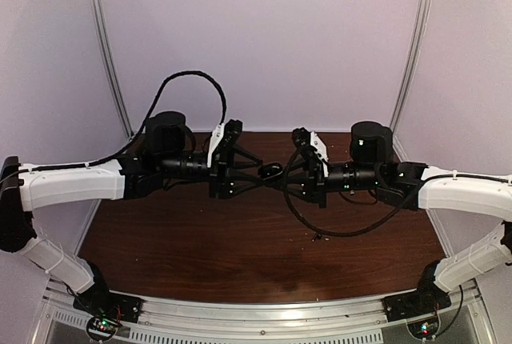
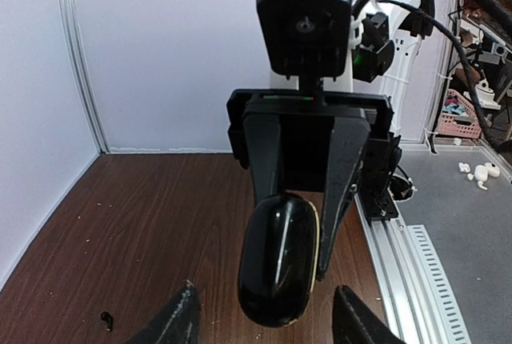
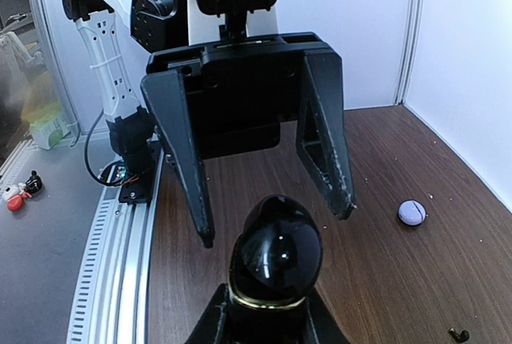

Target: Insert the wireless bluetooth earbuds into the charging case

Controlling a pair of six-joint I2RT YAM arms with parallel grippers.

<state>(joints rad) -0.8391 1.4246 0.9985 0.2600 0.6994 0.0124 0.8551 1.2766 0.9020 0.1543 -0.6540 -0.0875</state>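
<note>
- The right gripper (image 3: 268, 320) has its jaws pinched narrow on the base of the charging case (image 2: 278, 260), a glossy black egg with a gold rim, held up off the table (image 3: 384, 296)
- The left gripper (image 3: 276, 226) faces it nose to nose, jaws about half spread and holding nothing; its fingertips (image 2: 186, 316) flank the case's rounded end with a gap on each side
- I cannot tell for sure whether the lid is shut or ajar; it looks closed, so it probably needs lifting before any bud goes in
- To do that well, the left jaws should close on the upper dome only, above the gold rim, while the right grips the base firm and level; the shell is slick and curved, so an off-centre squeeze could squirt it out
- Neither gripper has a bud: a black earbud (image 3: 458, 334) lies on the wood below and off to one side, well apart from the case
- A pale lilac round piece (image 3: 412, 212) lies further along the table; bud or case, I cannot tell
</note>
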